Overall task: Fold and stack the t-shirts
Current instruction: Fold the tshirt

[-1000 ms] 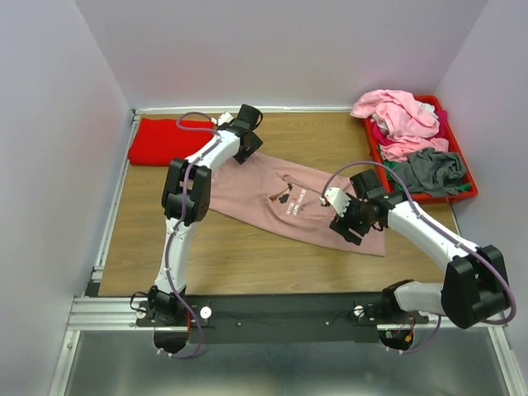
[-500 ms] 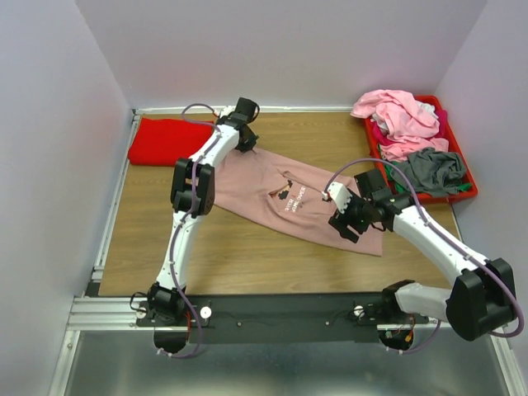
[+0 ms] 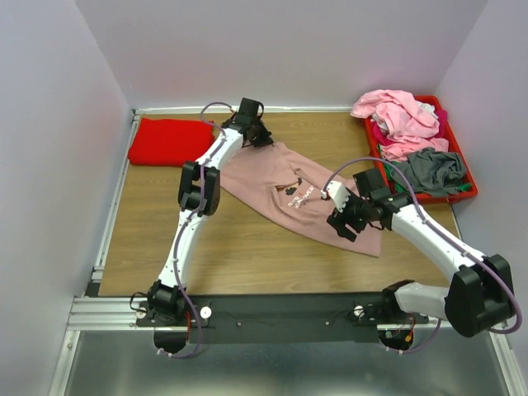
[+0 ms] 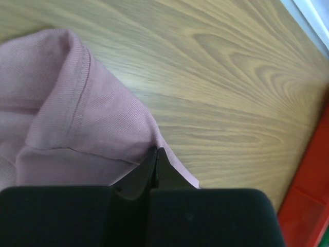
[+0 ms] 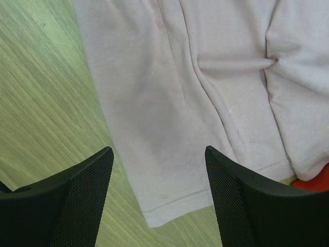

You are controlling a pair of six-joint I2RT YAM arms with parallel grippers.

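Since the earlier frame, the left arm has stretched further toward the upper middle, dragging the upper corner of the dusty-pink t-shirt [image 3: 280,186] with it, so the cloth now lies a little wider at that end.

Top view: a wooden table [image 3: 214,247] stands between pale lilac walls [image 3: 49,165], with a metal rail [image 3: 272,309] along the bottom. The dusty-pink t-shirt lies mid-table, its long axis running from upper left to lower right and its hem at the lower right. A folded red t-shirt [image 3: 169,140] rests at the upper left. A red bin [image 3: 469,191] at the upper right holds a light pink t-shirt [image 3: 396,115] and a grey t-shirt [image 3: 433,169]. The left gripper [image 3: 264,140] sits at the shirt's upper end and the right gripper [image 3: 342,223] over its lower end. Both arms hide part of the cloth.

Left wrist view: the left gripper [image 4: 156,165] is clenched on a fold of the pink fabric. A red strip [image 4: 313,190] is cut off by the right edge and is hard to identify.

Right wrist view: the right gripper [image 5: 159,193] is spread wide above the hem. It is not touching the cloth.
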